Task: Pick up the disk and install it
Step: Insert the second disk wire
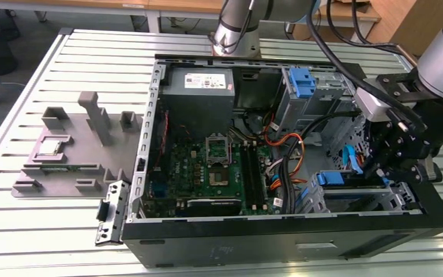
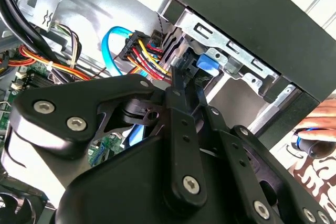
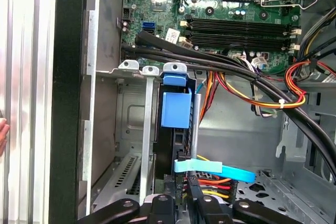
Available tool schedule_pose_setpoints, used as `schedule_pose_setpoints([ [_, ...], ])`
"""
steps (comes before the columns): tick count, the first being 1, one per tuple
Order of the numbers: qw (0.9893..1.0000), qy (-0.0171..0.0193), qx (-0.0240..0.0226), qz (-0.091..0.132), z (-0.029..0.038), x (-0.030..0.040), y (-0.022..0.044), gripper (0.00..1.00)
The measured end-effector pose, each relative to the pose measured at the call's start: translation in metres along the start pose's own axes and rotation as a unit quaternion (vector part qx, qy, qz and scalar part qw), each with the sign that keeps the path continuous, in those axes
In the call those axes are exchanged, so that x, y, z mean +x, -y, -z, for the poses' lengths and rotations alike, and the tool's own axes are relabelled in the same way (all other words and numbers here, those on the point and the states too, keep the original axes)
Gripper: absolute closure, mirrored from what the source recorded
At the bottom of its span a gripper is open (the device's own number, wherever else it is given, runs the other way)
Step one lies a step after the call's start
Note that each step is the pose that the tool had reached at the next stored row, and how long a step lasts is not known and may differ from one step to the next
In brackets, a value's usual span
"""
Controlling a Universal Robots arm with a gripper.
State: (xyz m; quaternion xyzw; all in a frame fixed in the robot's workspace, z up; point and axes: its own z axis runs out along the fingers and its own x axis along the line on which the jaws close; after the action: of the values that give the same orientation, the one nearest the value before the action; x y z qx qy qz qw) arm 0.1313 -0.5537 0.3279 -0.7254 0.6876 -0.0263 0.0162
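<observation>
Disk (image 3: 176, 109) sits on edge in the drive cage (image 3: 131, 129) at the case's lower front corner, its blue carrier tab facing us in the first wrist view, so we judge it slotted into the bay rather than lying loose. Our claw (image 1: 394, 164) hangs right at that cage, close among the power leads (image 2: 144, 51); its fingers are shut, but whether they grip the carrier we cannot tell, since linkages block the tips. The case (image 1: 283, 242) lies open-side up on the tabletop (image 1: 21, 231), which gives access from above.
</observation>
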Motion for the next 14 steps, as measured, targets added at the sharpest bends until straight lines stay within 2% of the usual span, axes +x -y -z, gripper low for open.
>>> schedule_pose_setpoints([
  [1, 1.0000, -0.0001, 0.0000, 0.000, 0.0001, 0.0000, 0.0000, 0.76],
  [5, 1.0000, -0.0004, 0.0000, 0.000, 0.0012, 0.0000, 0.0001, 0.76],
  [11, 1.0000, -0.0003, 0.0000, 0.000, 0.0124, 0.0002, 0.0007, 0.76],
  [14, 1.0000, -0.0003, 0.0000, 0.000, 0.0156, 0.0003, 0.0009, 0.76],
])
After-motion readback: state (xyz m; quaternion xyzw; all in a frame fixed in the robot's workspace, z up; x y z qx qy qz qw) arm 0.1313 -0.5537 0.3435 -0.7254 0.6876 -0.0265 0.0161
